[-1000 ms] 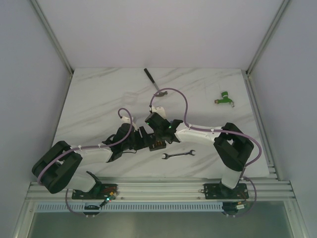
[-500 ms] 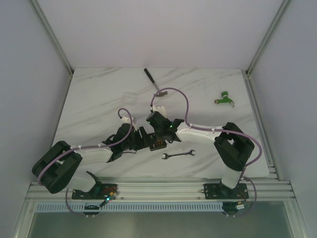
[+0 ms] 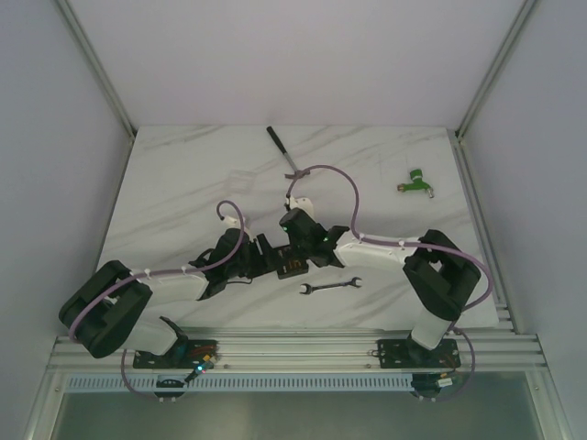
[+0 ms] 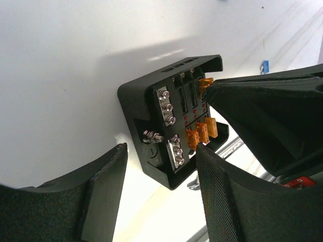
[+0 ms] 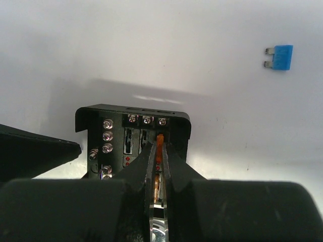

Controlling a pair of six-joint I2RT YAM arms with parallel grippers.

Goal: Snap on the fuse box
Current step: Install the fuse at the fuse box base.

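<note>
Fuse box [image 3: 290,266] lies flat on the white marbled table [image 3: 174,183], in the near-centre area between the two arms, open face up. The left wrist view shows the fuse box [image 4: 161,121] as a black square tray with silver screw terminals along one side and several orange fuses seated in its slots. Left gripper [image 4: 161,151] is spread wide and low over the table with nothing in its grasp. The box sits just ahead of the gap; one finger [image 4: 108,171] stands apart from the box wall with bare table between, and the other finger [image 4: 217,171] overlaps the box's near corner in this view, contact not resolvable. Right gripper [image 5: 159,145] points down over the box, jaws drawn almost together and pinching a thin orange fuse [image 5: 160,137], whose tip is at a slot beside the row of three screws on the far wall. Whether the fuse is seated cannot be told. A loose blue fuse [image 5: 280,57] lies on the table well beyond the box. A small wrench [image 3: 330,286] lies near the box on its front right.
</note>
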